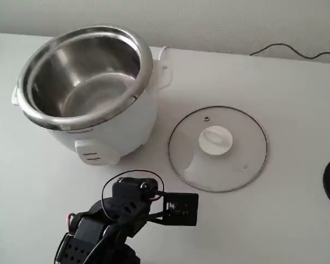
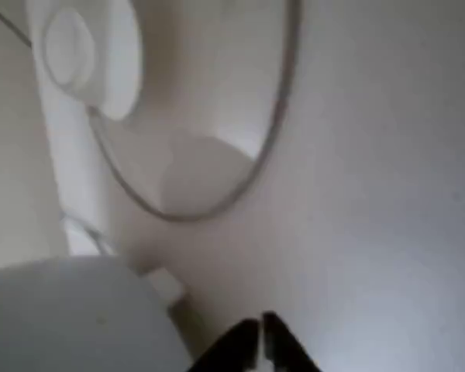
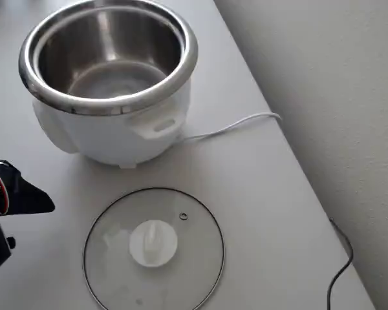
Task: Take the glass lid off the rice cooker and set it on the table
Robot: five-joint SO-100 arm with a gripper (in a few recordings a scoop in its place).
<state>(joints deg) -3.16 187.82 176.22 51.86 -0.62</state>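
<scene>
Glass lid (image 1: 218, 149) lies flat on the table (image 1: 297, 99) beside the open cooker (image 1: 88, 88), so the task looks finished; the gripper (image 2: 261, 333), pressed together and empty, need only pull clear.

Pale, faintly textured wall (image 1: 220, 22) across the top of the overhead view, meeting the far edge of the white work surface; the same wall (image 3: 323, 97) fills the right side of the fixed view. A thin black cable (image 1: 297, 53) trails at upper right of the overhead view. Lighting soft and even, shadows faint
</scene>
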